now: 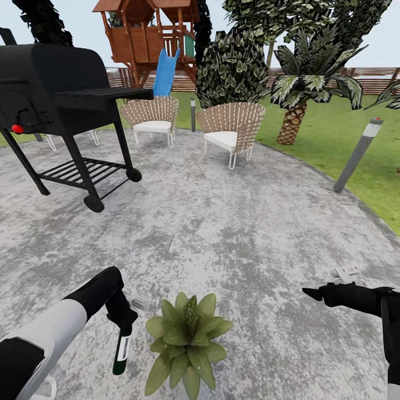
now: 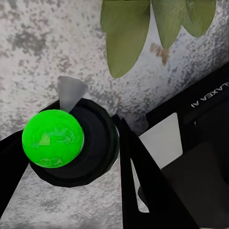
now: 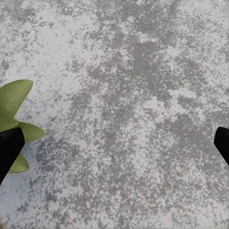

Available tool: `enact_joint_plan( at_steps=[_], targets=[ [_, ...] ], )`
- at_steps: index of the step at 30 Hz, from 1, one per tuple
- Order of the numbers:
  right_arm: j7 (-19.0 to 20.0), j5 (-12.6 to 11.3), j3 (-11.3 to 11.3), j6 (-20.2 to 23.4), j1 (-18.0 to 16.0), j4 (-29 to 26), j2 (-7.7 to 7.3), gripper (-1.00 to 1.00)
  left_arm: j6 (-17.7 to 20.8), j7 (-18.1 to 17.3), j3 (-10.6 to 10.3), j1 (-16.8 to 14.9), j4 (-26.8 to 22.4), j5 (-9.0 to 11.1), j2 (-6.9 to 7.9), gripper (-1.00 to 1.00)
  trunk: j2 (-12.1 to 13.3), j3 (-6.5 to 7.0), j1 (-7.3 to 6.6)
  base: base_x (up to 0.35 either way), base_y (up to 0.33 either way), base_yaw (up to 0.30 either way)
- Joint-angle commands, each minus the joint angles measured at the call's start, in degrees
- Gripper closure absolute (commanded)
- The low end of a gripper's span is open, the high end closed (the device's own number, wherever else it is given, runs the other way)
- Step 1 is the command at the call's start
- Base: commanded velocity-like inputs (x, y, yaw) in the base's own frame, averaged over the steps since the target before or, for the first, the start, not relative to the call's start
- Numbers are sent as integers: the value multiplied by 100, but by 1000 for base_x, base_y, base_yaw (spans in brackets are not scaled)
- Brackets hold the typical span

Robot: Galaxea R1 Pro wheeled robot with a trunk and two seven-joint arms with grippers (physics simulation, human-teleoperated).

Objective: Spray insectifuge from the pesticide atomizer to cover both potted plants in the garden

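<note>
Grey round paving (image 1: 222,222) carried everything close to the robot, and one potted plant (image 1: 188,339), a low rosette of broad pointed leaves, served as the landmark. Just left of that plant, the left gripper (image 1: 123,322) pointed downward with its fingers closed around the black neck of the pesticide atomizer (image 1: 122,350); the dark green bottle with its white label hung below the grip, near the plant's leaves but apart from them. From the left wrist camera, a bright green round part (image 2: 52,138) in a black ring sat between the dark fingers (image 2: 143,181), with the plant's leaves (image 2: 129,33) lying on the paving beyond.

Well to the right of the plant, the right gripper (image 1: 314,293) hovered above bare paving. Its wrist camera showed the two dark fingertips (image 3: 9,148) at opposite edges of the frame, spread wide with nothing between them, and a few leaves of the plant (image 3: 14,100) beside one tip.

Far beyond the plant stood a black grill (image 1: 61,105) on wheels, two wicker chairs (image 1: 230,130), a grey post lamp (image 1: 358,153) at the paving's edge, a palm-like shrub (image 1: 303,94) on the lawn (image 1: 344,139), and a wooden playhouse (image 1: 147,33) with a blue slide (image 1: 165,75).
</note>
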Motion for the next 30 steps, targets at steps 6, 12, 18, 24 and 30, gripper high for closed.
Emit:
enact_joint_plan(
  at_steps=[6,12,18,24,30],
  targets=[
    [58,49,-4,40,-7,-7,0,-100,39,-51,-5,1,-12,-51,18,100,-2,-5,0,10,8,0],
    [57,49,-4,40,-6,-7,0,-100,39,-54,-12,35,-12,-53,8,100,-2,-5,0,1,1,0],
    [60,49,-4,40,-5,-7,0,-100,33,-60,-5,167,-12,-51,27,100,-2,-5,0,0,0,0],
    [61,49,-4,40,-8,-7,0,-100,30,-58,1,240,-12,-50,46,100,-2,-5,0,0,0,0],
    [61,49,-4,40,-5,-7,0,-100,31,-58,29,247,-12,-52,54,100,-2,-5,0,0,0,0]
  ],
)
